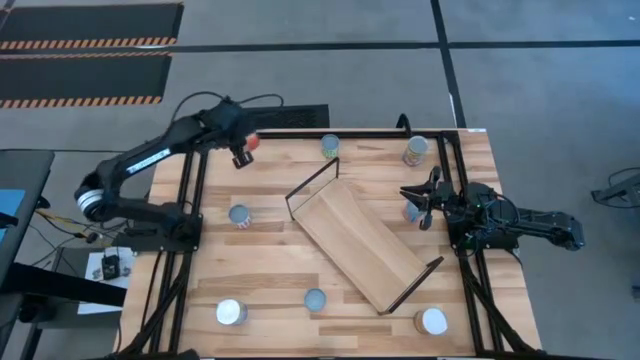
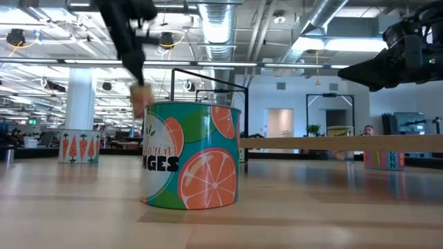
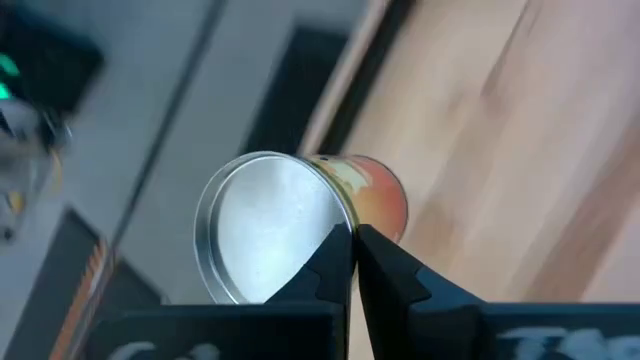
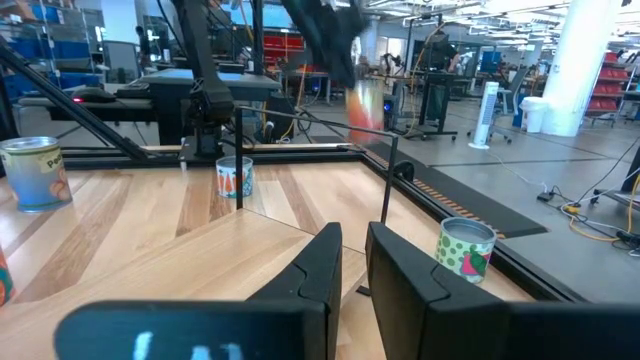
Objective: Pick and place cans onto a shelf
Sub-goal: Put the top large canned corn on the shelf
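A teal cylindrical can printed with orange slices (image 2: 192, 155) is standing nearest the low camera, upright on the slatted pale-wood worktop (image 1: 260, 250). The left claw (image 1: 243, 156) is hanging above the worktop's far left corner, fingers clamped on a silver-topped can with a reddish label (image 3: 300, 225). The flat pale-wood shelf with black wire ends (image 1: 355, 243) is lying diagonally at the worktop's centre. The right claw (image 1: 424, 199) is waiting over the right edge, fingers nearly together, gripping nothing.
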Available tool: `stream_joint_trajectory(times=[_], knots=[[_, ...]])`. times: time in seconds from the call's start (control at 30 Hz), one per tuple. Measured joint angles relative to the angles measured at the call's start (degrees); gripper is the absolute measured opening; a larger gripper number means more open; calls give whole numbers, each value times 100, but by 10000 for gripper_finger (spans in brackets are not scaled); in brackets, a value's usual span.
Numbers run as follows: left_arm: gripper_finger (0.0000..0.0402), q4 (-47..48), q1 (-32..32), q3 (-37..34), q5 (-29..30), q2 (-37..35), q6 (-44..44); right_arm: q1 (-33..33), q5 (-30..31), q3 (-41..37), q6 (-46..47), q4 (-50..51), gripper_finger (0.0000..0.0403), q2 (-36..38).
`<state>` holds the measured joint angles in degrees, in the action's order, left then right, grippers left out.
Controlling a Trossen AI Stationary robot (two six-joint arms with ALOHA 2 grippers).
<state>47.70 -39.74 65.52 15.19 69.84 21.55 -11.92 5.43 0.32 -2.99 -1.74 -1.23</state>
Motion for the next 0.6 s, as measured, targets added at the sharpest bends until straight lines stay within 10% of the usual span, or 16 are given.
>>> stream_joint_trajectory(times=[0.3,0.6], knots=[[0,551,1868,1467,-39,-331,-1049,-1,2,0,-1,0,77,0],[0,422,3667,2704,54,879,-1597,0,0,0,0,0,77,0]])
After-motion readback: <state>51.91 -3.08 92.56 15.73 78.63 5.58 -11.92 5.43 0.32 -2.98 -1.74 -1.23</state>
